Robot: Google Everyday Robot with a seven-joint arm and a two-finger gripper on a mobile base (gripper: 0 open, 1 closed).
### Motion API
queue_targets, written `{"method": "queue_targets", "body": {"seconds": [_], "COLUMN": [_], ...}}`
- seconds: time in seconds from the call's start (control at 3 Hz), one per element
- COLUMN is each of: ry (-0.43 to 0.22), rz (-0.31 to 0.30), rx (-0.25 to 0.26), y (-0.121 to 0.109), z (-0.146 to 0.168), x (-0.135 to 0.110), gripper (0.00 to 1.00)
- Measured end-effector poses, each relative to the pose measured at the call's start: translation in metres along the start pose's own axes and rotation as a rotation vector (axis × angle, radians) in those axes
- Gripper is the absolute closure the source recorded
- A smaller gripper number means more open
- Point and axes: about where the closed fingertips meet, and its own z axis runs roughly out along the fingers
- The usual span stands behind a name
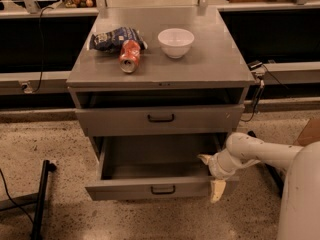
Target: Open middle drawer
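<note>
The gripper (209, 178) is at the right front corner of the middle drawer (125, 189), which stands pulled well out and stretches off to the gripper's left. Its fingers are apart, seemingly straddling the drawer's front panel. Another drawer (115, 120) lies above the gripper.

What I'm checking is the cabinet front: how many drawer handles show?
2: upper handle, on the shut drawer; lower handle, on the pulled-out drawer, with the gripper at its right front corner. A third may be hidden.

My arm (265, 154) was smooth, glossy white tubing with rounded joints; its cream gripper (209, 179) sat at the open drawer's (120, 189) right corner.
</note>
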Motion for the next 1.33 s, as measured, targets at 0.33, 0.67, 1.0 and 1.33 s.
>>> {"method": "queue_targets", "body": {"seconds": [0.33,0.67,1.0,1.33], "ry": [-0.001,0.028,0.057,0.055], "rz": [0.0,0.005,0.024,0.021], "rx": [-0.002,-0.006,-0.003,0.019], "y": [0.001,-0.002,-0.018,-0.037], "z": [0.0,-0.008,-0.025,-0.05], "x": [0.0,-0.007,-0.015,-0.026], "gripper": [0.0,0.0,0.18,0.43]}}
